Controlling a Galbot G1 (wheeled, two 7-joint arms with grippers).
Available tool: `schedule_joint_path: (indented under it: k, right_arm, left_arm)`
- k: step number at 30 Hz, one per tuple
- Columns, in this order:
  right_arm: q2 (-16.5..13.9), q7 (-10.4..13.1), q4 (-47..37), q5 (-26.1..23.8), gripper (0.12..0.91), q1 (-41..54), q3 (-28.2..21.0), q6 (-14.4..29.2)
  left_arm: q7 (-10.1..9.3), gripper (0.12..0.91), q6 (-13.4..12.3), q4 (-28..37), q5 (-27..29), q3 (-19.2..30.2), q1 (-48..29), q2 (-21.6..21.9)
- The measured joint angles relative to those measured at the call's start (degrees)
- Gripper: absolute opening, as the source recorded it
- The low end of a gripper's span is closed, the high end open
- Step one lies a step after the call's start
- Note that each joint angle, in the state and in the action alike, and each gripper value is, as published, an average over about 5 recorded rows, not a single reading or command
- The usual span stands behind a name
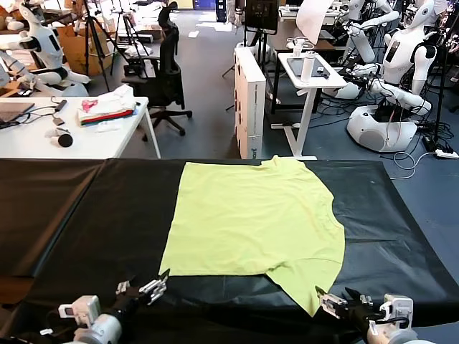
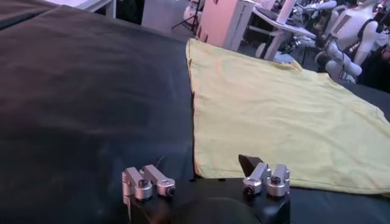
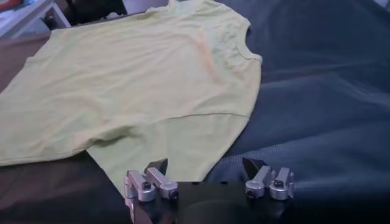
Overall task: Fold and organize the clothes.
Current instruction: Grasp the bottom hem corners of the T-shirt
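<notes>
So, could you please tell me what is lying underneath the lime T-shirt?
The T-shirt lies flat on a black cloth that covers the table and shows all around the shirt. Whatever is beneath the shirt itself is covered; nothing bulges through it.

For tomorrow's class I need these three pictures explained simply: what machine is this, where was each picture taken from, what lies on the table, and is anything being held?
This is a two-armed robot. The large picture comes from a camera on its head, looking down; the other two come from cameras on its wrists. A lime T-shirt lies spread flat on a table with a black cloth. The left gripper sits by the shirt's near corner, and the right gripper by the near sleeve. Both are open and hold nothing. On a white desk behind lies a stack of folded clothes, untouched.
</notes>
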Motion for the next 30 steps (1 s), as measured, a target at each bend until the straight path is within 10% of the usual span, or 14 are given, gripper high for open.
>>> schedule_joint_path:
  k: [8, 22, 30]
  right_arm:
    - [0.8, 0.1, -0.7, -0.7, 0.904, 0.7, -0.8, 0.0]
    - [2.3, -0.3, -2.0, -2.9, 0.693, 1.2, -2.3, 0.2]
    - [2.4, -0.3, -2.7, -2.9, 0.63, 1.3, -2.4, 0.3]
  left_arm:
    - [-0.46, 0.869, -0.5, 0.6, 0.6, 0.5, -0.3, -0.5]
    - [-0.38, 0.325, -0.7, 1.9, 1.8, 1.8, -0.8, -1.6]
    - [-0.17, 0.308, -0.9, 3.2, 2.5, 1.9, -1.0, -2.1]
